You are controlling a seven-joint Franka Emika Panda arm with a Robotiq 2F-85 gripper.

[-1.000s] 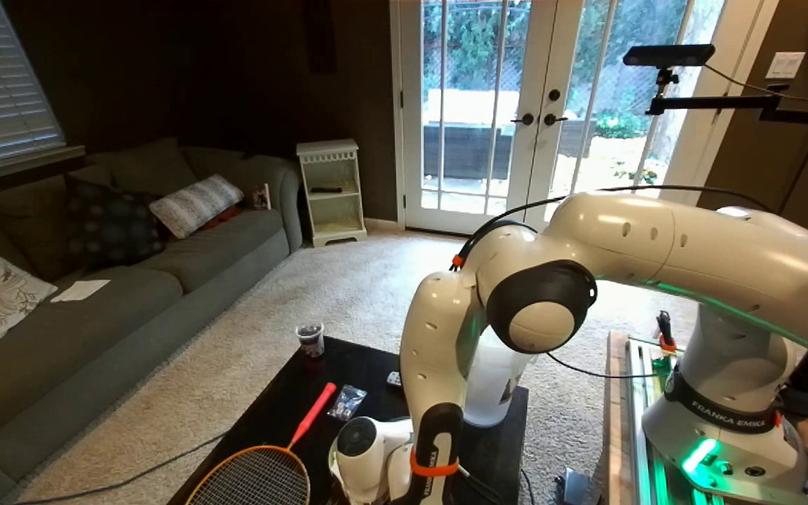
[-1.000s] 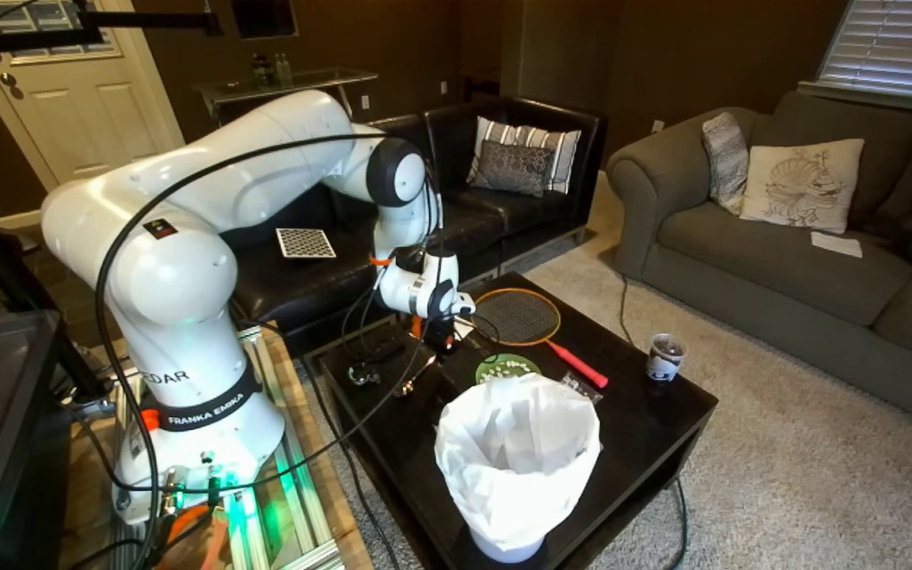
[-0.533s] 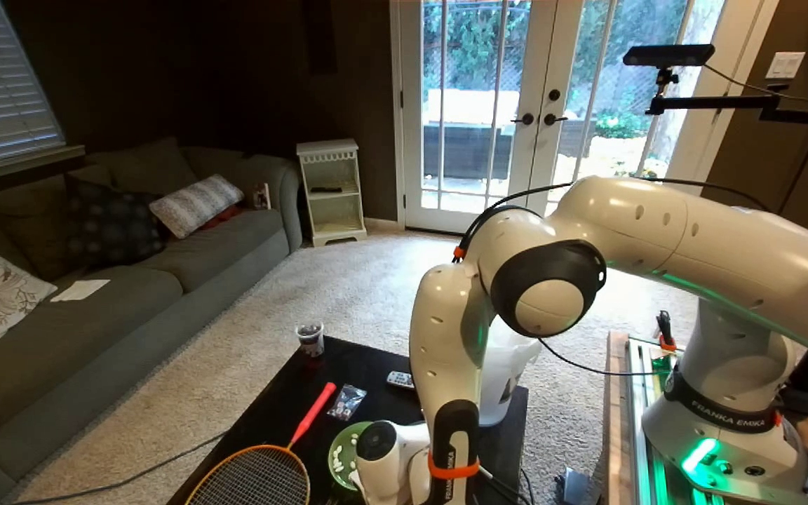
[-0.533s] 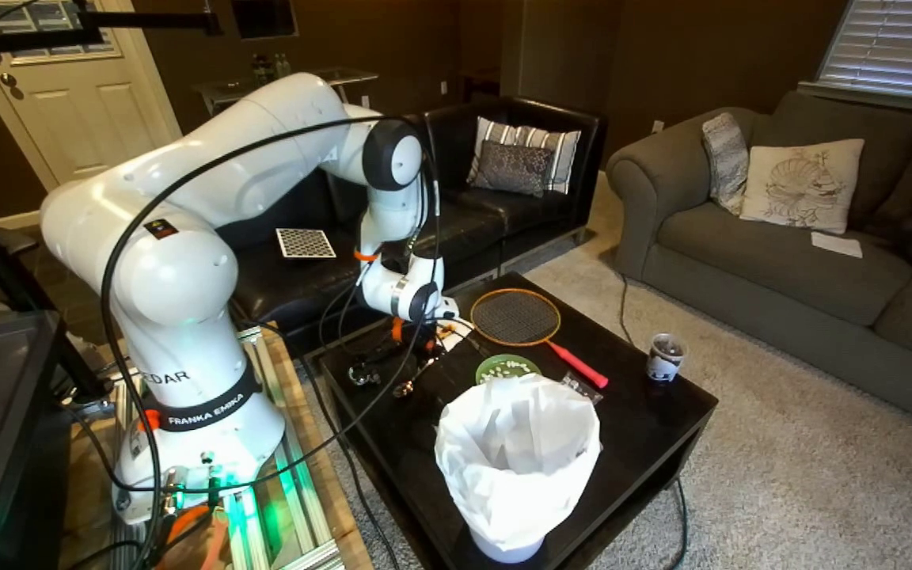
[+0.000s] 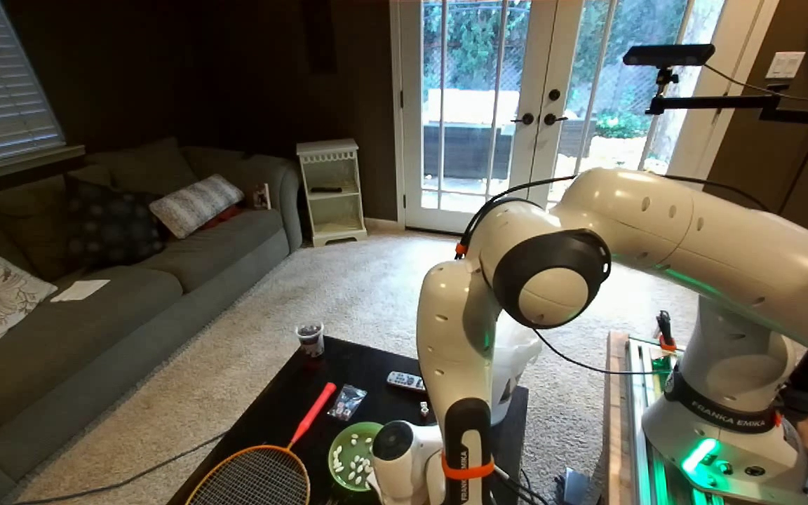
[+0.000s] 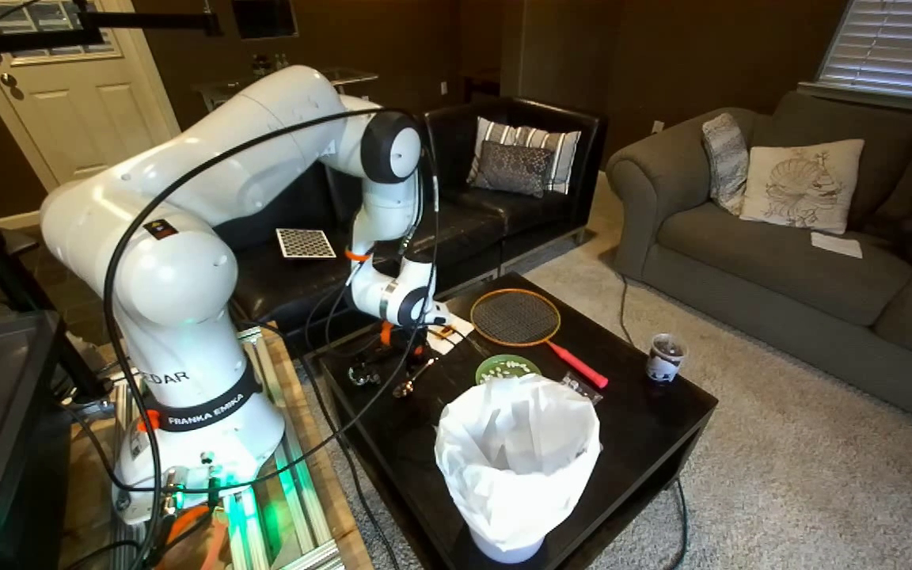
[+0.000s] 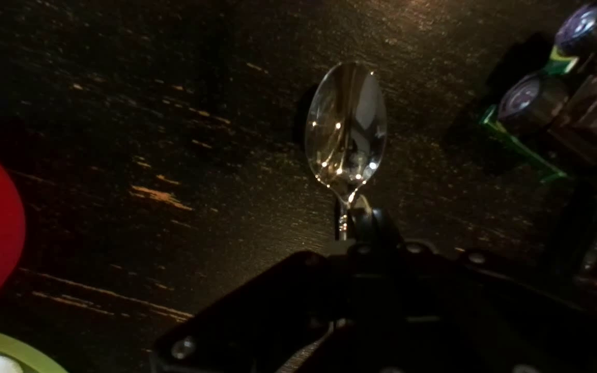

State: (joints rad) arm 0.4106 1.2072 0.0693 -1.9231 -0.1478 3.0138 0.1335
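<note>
Metal spoon [image 7: 346,129] on dark table [image 6: 630,427], closed gripper [image 7: 354,243] at the handle

Spoon: bright metal, one piece, lying flat. Bowl points to the top of the wrist view; handle passes out of sight behind the fingertips.

Gripper: brought almost fully together, nothing visible in its grasp; poised at the spoon's handle. Whether it touches the handle cannot be told.

Around the spoon, wrist view:
– to its left, a red rounded item [image 7: 5,233], cut by the picture's edge;
– below and left of it, a green plate [image 7: 26,349] carrying white pieces;
– to its right, a blurred assembly [image 7: 534,101] with lens-like round parts and green edges.

Around the spoon, in an exterior view:
– past its handle end, a white sheet [image 6: 457,339] with orange on it;
– behind and right of it, a badminton racket [image 6: 519,318], orange frame, pinkish-red grip;
– right of it and nearer the camera, a bin [image 6: 515,467] with white liner;
– right of it, beyond the plate, a clear packet [image 6: 580,388];
– well to its right, a cup [image 6: 666,360], dark contents;
– behind it, off the table, a black sofa [image 6: 464,218].
</note>
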